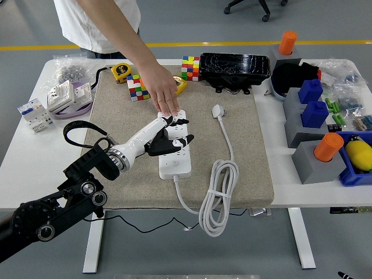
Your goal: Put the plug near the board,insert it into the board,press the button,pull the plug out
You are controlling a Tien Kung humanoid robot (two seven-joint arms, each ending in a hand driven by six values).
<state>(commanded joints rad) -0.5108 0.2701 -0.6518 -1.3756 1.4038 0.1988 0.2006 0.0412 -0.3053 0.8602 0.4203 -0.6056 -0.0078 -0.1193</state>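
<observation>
The white power board (175,145) lies on the grey mat (244,145) that covers the middle of the counter (23,157), with its long side running away from the robot. The left hand (165,137) lies over the board, reaching in from the board's left. Its black-tipped fingers (181,141) are spread out over the sockets and they pinch nothing. Whether they touch the surface of the board I cannot tell.

A person stands at the far side of the counter. The person's hand (163,93) reaches down and its fingertips press on the far end of the board, just beyond the robot's fingers.

The white plug (218,110) lies on the mat to the right of the board, near its far end and apart from it. It is not inserted. Its cable (220,192) runs from the plug toward the near edge of the mat, makes a bundled coil to the right of the board, and comes back to the near end of the board.

Coloured cube puzzles (138,87) stand on the mat beyond the board.
</observation>
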